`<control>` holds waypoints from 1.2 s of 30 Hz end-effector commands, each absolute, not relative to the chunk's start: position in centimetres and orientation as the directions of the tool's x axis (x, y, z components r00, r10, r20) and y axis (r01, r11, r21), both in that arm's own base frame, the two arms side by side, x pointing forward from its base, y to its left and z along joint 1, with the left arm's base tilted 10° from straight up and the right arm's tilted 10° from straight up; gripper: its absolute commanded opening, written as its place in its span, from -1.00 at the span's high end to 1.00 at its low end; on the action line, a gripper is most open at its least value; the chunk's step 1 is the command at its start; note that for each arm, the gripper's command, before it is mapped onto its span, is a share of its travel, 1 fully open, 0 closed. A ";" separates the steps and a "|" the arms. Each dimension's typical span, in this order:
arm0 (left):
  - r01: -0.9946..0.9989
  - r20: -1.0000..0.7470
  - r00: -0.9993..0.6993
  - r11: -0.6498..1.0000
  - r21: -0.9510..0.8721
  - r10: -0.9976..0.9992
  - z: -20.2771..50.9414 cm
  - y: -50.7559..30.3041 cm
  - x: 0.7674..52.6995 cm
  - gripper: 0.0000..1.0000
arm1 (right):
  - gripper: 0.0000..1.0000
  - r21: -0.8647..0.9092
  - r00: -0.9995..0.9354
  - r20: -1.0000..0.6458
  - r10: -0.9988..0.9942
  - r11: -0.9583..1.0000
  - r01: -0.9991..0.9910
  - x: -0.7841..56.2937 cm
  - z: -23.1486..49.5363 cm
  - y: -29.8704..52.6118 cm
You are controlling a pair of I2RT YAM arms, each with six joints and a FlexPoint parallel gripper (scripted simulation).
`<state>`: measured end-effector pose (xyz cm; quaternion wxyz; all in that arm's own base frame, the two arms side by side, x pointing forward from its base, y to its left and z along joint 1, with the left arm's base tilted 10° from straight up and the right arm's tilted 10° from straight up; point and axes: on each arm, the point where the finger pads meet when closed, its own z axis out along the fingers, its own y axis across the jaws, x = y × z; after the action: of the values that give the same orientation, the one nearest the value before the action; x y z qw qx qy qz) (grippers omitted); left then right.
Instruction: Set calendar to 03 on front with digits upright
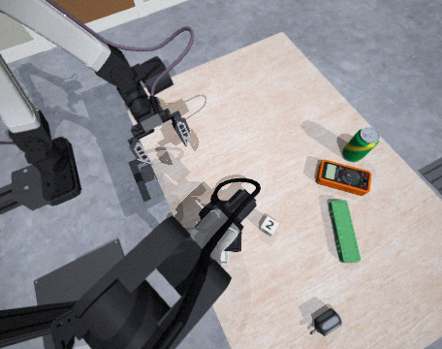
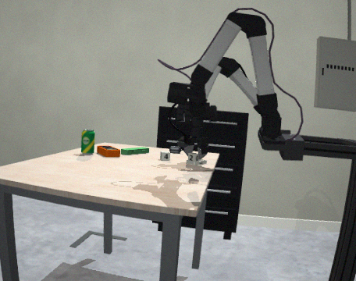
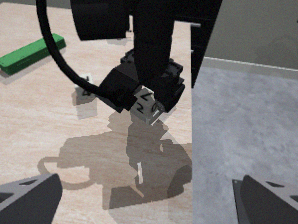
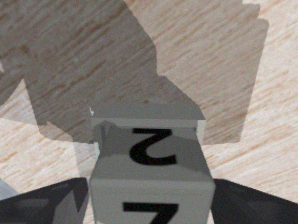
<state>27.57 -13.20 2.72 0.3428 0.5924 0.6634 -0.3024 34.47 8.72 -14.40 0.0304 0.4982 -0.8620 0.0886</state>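
Note:
A white cube [image 2: 191,158] [image 3: 145,106] [image 4: 110,171], showing a 2 on two faces, is at the pale tray [image 4: 145,121]. In the right wrist view it sits between the tray's side walls, near its far wall; whether it is fully flat is hidden. My right gripper [image 4: 148,186] is partly open around this cube, one finger at each side with thin gaps. The second white cube [image 1: 268,225] [image 2: 165,156] [image 3: 85,89] lies loose on the table beside the tray, with 2 on top and 4 on a side. My left gripper [image 1: 164,149] [image 3: 150,182] is open and empty, above the table's robot-side edge.
A green bar [image 1: 345,231] [image 2: 135,151] [image 3: 31,54], an orange multimeter [image 1: 344,177] [image 2: 108,151] and a green can [image 1: 360,145] [image 2: 87,141] stand farther across the table. A black plug adapter [image 1: 327,321] lies toward one end. The right arm hides much of the tray in the top view.

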 end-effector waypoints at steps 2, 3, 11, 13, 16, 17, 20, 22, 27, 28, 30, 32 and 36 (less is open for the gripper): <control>0.993 -0.809 -0.037 0.116 0.038 0.587 3.3 -13.0 28.5 -1.00 | -0.32 -0.154 -0.504 0.105 -0.857 0.487 -0.860 35.5 -11.2 10.2; 0.993 -0.809 -0.037 0.116 0.038 0.587 3.3 -13.0 28.5 -1.00 | -0.32 -0.156 -0.505 0.103 -0.857 0.487 -0.859 35.5 -10.8 10.3; 0.993 -0.809 -0.037 0.116 0.038 0.587 3.3 -13.0 28.5 -1.00 | -0.32 -0.191 -0.508 0.081 -0.857 0.487 -0.852 36.8 -7.3 11.0; 0.993 -0.809 -0.037 0.116 0.038 0.587 3.3 -13.0 28.5 -1.00 | -0.32 -0.191 -0.509 0.080 -0.857 0.487 -0.852 36.6 -5.6 11.2; 0.992 -0.813 -0.035 0.119 0.042 0.581 3.4 -13.0 28.6 -1.00 | -0.31 -0.191 -0.516 0.084 -0.852 0.494 -0.848 36.3 -3.5 11.5; 0.991 -0.820 -0.033 0.123 0.045 0.572 3.6 -13.1 28.8 -1.00 | -0.31 -0.201 -0.529 0.080 -0.845 0.506 -0.838 36.4 -3.0 11.5; 0.989 -0.835 -0.036 0.141 0.051 0.550 4.0 -13.3 29.4 -1.00 | -0.31 -0.262 -0.598 0.039 -0.801 0.569 -0.780 38.1 -2.6 11.5; 0.987 -0.838 -0.038 0.150 0.053 0.544 4.2 -13.4 29.7 -1.00 | -0.31 -0.285 -0.634 0.024 -0.773 0.603 -0.745 38.8 -2.8 11.2; 0.980 -0.852 -0.050 0.191 0.060 0.521 4.7 -13.5 30.9 -1.00 | -0.31 -0.369 -0.799 -0.096 -0.594 0.767 -0.526 42.5 -3.2 10.4; 0.978 -0.855 -0.055 0.201 0.059 0.515 4.8 -13.5 31.1 -1.00 | -0.31 -0.373 -0.828 -0.124 -0.547 0.799 -0.472 43.2 -3.2 10.2; 0.974 -0.860 -0.062 0.220 0.059 0.506 5.0 -13.5 31.6 -1.00 | -0.31 -0.365 -0.876 -0.161 -0.456 0.852 -0.376 44.1 -3.4 9.9; 0.970 -0.866 -0.066 0.237 0.062 0.496 5.2 -13.6 32.1 -1.00 | -0.31 -0.352 -0.913 -0.188 -0.361 0.893 -0.280 44.7 -3.7 9.6; 0.959 -0.870 -0.077 0.276 0.070 0.487 5.6 -13.5 33.2 -1.00 | -0.31 -0.291 -0.961 -0.229 -0.152 0.953 -0.082 45.7 -4.5 9.3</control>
<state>30.91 -13.54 4.26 0.3881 0.5509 0.6768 -0.2962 44.11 9.40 -4.53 -0.1143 0.1837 -0.9655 0.1446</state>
